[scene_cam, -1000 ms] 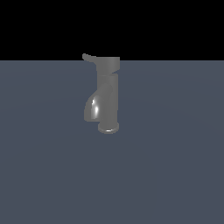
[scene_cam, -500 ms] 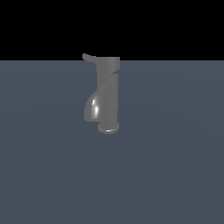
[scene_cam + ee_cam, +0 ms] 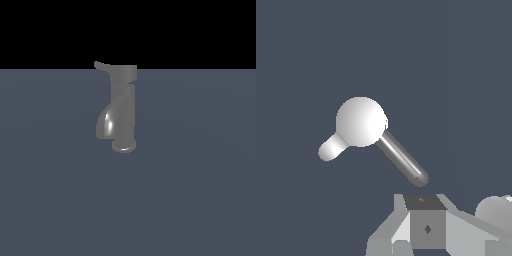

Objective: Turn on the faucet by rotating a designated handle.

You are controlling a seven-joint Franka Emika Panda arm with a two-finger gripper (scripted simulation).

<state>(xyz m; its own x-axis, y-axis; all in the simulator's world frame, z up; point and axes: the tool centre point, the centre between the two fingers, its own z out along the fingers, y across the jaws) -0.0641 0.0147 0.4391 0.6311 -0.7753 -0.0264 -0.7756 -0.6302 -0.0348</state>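
The grey glossy faucet (image 3: 123, 112) stands upright on the dark floor in the exterior view, its curved spout (image 3: 105, 122) turned toward that view's left. The handle (image 3: 101, 65) is a thin lever sticking out from the top cap toward the same side. Seen from above in the wrist view, the faucet's round cap (image 3: 361, 121) shows bright, with the handle (image 3: 403, 160) running out from it as a slim grey rod. My gripper (image 3: 423, 201) shows only in the wrist view, just beyond the handle's tip and apart from it. Its fingers form one block with no gap, holding nothing.
A flat dark grey-blue floor (image 3: 200, 200) surrounds the faucet on all sides. A rounded grey part of my arm (image 3: 496, 212) shows beside the gripper in the wrist view.
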